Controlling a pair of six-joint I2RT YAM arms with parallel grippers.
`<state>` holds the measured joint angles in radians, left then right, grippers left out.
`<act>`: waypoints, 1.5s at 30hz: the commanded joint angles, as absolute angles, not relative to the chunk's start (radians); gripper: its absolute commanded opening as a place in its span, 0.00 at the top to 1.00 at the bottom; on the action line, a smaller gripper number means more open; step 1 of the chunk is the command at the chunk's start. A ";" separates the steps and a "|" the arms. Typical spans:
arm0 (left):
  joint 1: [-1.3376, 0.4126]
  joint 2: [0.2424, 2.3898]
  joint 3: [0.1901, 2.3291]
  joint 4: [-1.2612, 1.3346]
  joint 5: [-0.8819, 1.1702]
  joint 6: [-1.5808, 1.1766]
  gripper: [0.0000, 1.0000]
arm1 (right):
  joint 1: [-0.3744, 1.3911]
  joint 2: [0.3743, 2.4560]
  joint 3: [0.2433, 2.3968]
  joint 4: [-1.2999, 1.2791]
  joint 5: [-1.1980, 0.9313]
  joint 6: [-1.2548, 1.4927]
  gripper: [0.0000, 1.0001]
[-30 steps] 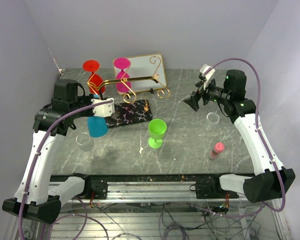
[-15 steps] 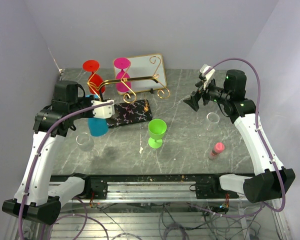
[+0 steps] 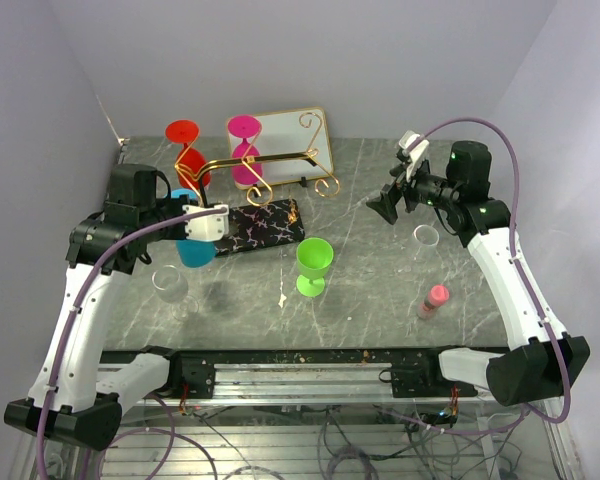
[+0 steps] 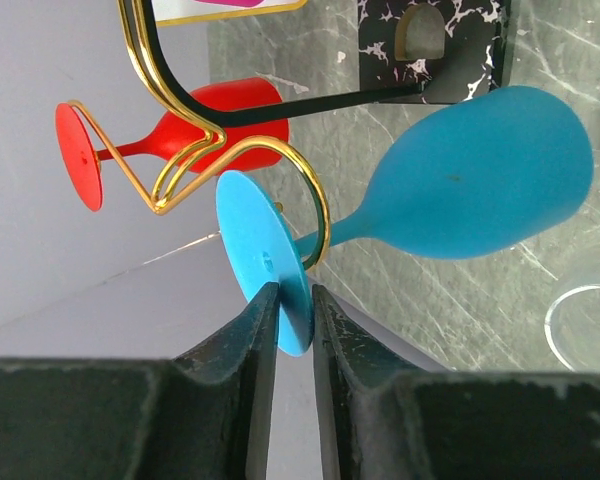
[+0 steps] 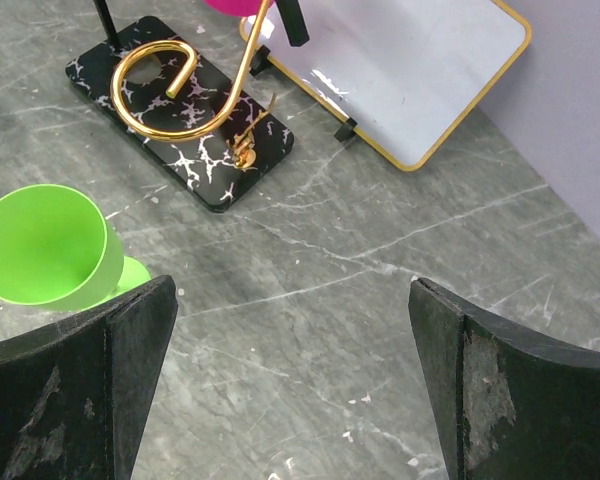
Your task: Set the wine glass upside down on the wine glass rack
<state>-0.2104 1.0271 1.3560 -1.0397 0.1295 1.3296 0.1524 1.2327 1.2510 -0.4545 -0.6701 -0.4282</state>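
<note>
A blue wine glass (image 4: 480, 185) hangs upside down, bowl low (image 3: 195, 250), its stem inside a curled gold end of the wine glass rack (image 4: 315, 215). My left gripper (image 4: 293, 295) straddles the edge of the glass's blue foot (image 4: 260, 255). Its jaws are slightly parted, and a thin gap shows on one side of the foot. The rack (image 3: 265, 158) also holds a red glass (image 3: 185, 135) and a pink glass (image 3: 245, 130) upside down. My right gripper (image 3: 385, 205) hovers wide open over the bare table, nothing between its fingers (image 5: 140, 330).
A green wine glass (image 3: 313, 262) stands upright mid-table, also in the right wrist view (image 5: 45, 245). Clear glasses sit at the left (image 3: 168, 283) and right (image 3: 426, 236). A pink bottle (image 3: 433, 298) stands near the right. A gold-rimmed white tray (image 3: 295, 140) leans behind the rack.
The left jaws have eased apart around the blue glass's foot. The glass stays hanging on the rack. The right arm has not moved.
</note>
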 commanded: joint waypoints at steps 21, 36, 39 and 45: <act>-0.216 1.002 1.347 -1.109 0.114 1.368 0.48 | 0.148 1.232 1.243 -0.443 -0.689 -0.440 0.00; -0.215 0.997 1.478 -1.176 0.258 1.301 0.03 | 0.151 1.257 1.295 -0.517 -0.698 -0.467 0.01; -0.216 0.988 1.502 -1.144 0.335 1.229 0.01 | 0.154 1.265 1.345 -0.570 -0.705 -0.496 0.02; -0.215 0.982 1.512 -1.050 0.421 1.030 0.01 | 0.200 1.295 1.398 -0.729 -0.737 -0.571 0.06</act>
